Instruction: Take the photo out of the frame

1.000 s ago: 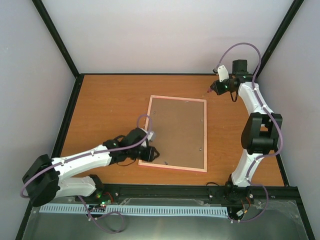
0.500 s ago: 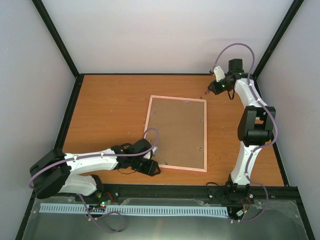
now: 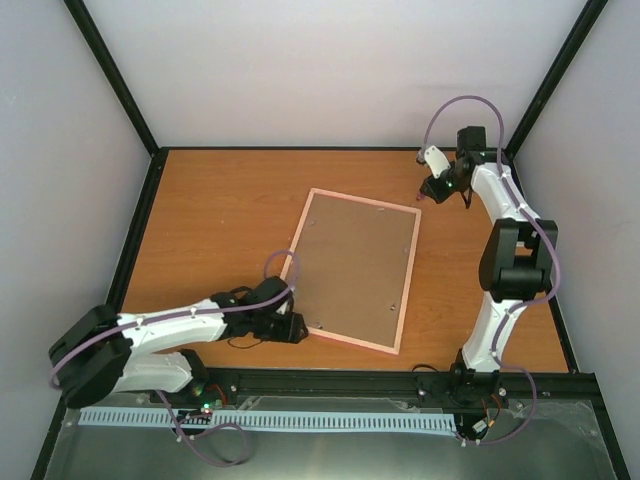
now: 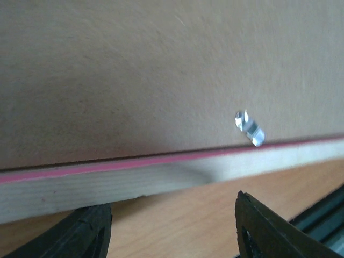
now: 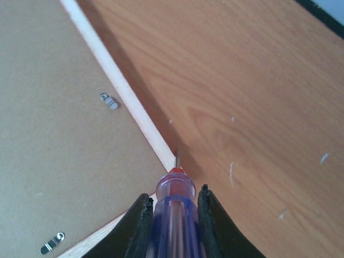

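The pink frame (image 3: 405,285) lies face down on the table, its brown backing board (image 3: 355,268) up, now rotated slightly clockwise. The photo is hidden under the board. My left gripper (image 3: 298,330) is open at the frame's near left corner; in the left wrist view its fingers (image 4: 269,228) straddle bare table just below the frame's wooden edge (image 4: 134,183), near a metal clip (image 4: 249,129). My right gripper (image 3: 430,190) is shut on the red-and-purple screwdriver (image 5: 174,209), whose tip (image 5: 177,156) sits by the frame's far right corner (image 5: 164,156).
Small metal clips (image 5: 109,101) hold the board along the frame's edges; another shows at the lower left of the right wrist view (image 5: 52,243). Black enclosure posts and a black rail (image 3: 330,380) border the wooden table (image 3: 220,210).
The frame has turned clockwise, its near edge swinging left. My left gripper moved along the near left corner. My right gripper with the screwdriver shifted slightly near the far right corner.
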